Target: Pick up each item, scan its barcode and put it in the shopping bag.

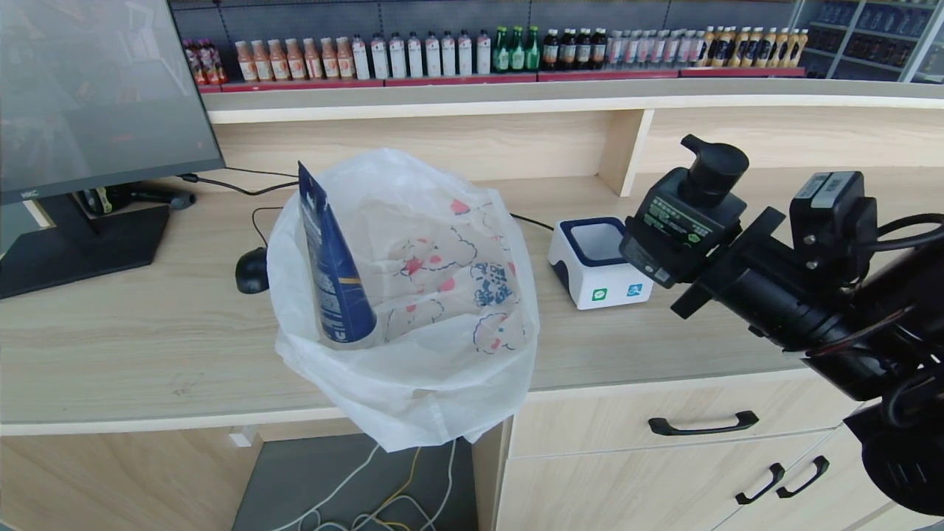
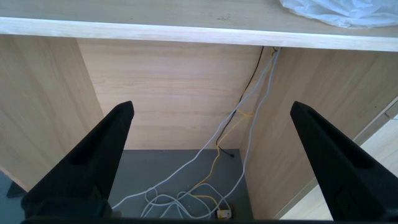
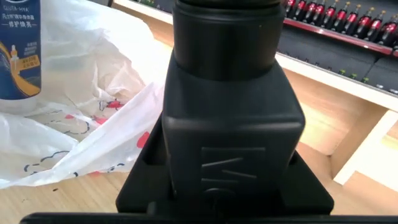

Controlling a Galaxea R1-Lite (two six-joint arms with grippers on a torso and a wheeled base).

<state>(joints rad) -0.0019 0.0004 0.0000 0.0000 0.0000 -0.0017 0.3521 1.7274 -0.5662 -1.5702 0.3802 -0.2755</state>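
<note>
Holding a black pump bottle (image 1: 682, 221) between its closed fingers, your right gripper (image 1: 726, 258) sits above the right end of the wooden counter (image 1: 133, 346). The bottle is tilted, with its pump head pointing up and away from you and a labelled face turned towards the scanner side. It hangs off the counter, just to the right of the white and blue barcode scanner (image 1: 601, 262), and its lower corner overlaps the scanner's right edge in the head view. Whether it touches the scanner you cannot tell.

Your right wrist view looks straight down the bottle's dark body (image 3: 230, 124), which is seated between the jaws.

The white shopping bag (image 1: 442, 354), printed with cartoon figures, stands open on the counter left of the scanner, and its lower part rests behind the front edge. A dark blue tube (image 1: 332, 273) leans upright inside it against the left wall.

Your left gripper (image 2: 211, 107) is about level with the counter top with its jaws spread wide and nothing between them. It faces the recess where loose cables (image 2: 205, 186) lie on the floor.

A monitor (image 1: 96, 88) and a black mouse (image 1: 252, 271) sit at the counter's left. Rows of drink bottles (image 1: 442, 53) line the shelf behind.
</note>
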